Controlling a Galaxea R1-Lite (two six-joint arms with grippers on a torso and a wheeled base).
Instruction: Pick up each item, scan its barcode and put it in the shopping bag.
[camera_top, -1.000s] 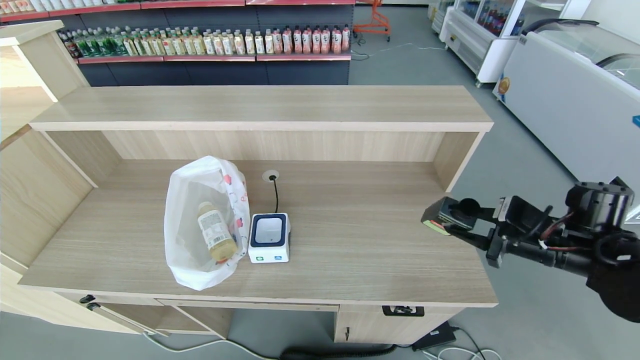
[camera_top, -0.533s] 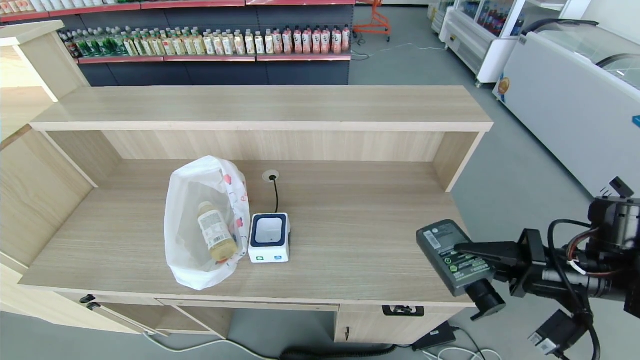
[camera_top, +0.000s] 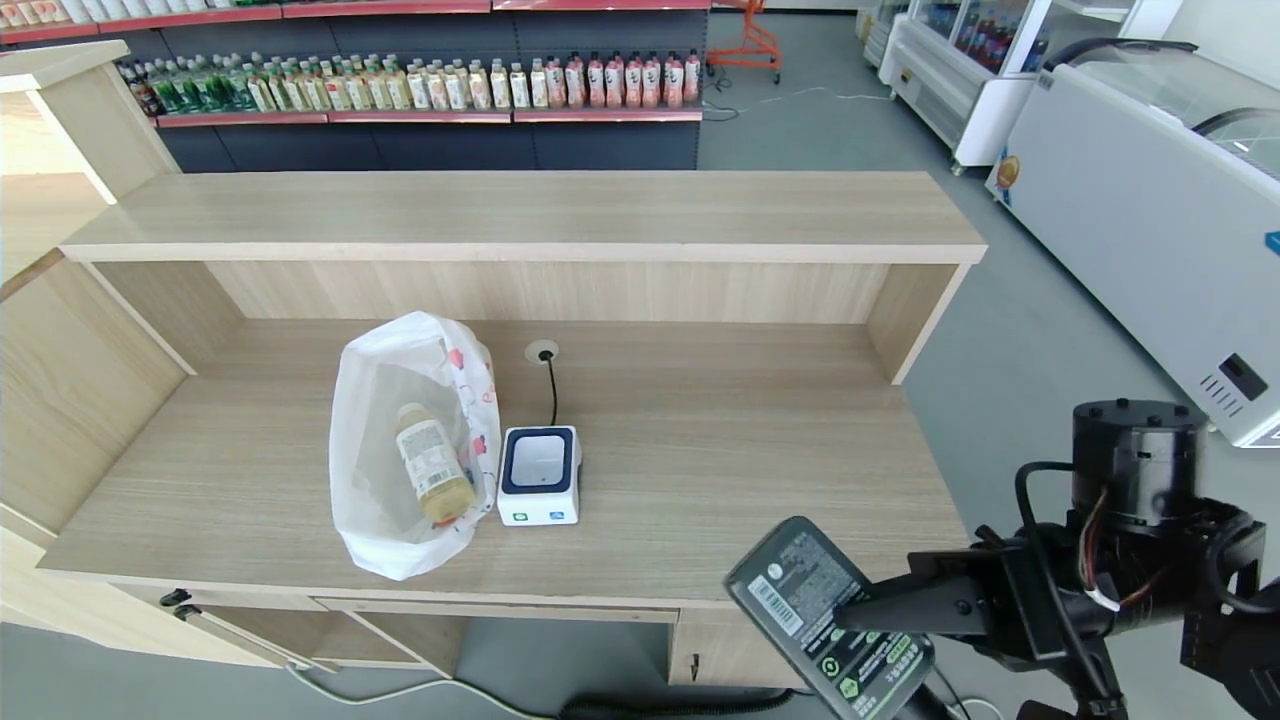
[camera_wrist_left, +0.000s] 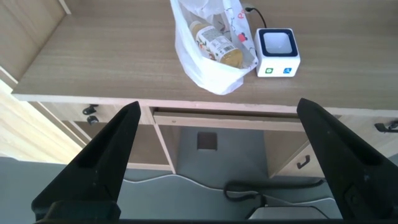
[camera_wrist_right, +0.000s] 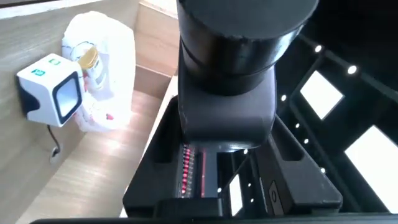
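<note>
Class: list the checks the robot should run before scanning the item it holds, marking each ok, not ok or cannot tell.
1. Right gripper grips grey item: ok.
2. Barcode label exposed: ok.
3. Label faces scanner: not ok, it faces up.
4. Counter between item and scanner free: ok.
5. Shopping bag mouth open enough: cannot tell.
6. Left gripper out of the way: ok.

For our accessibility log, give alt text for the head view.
The right gripper holds a dark flat item, barcode label up, near the front edge of the counter. A white bag holding a bottle sits beside the scanner.
</note>
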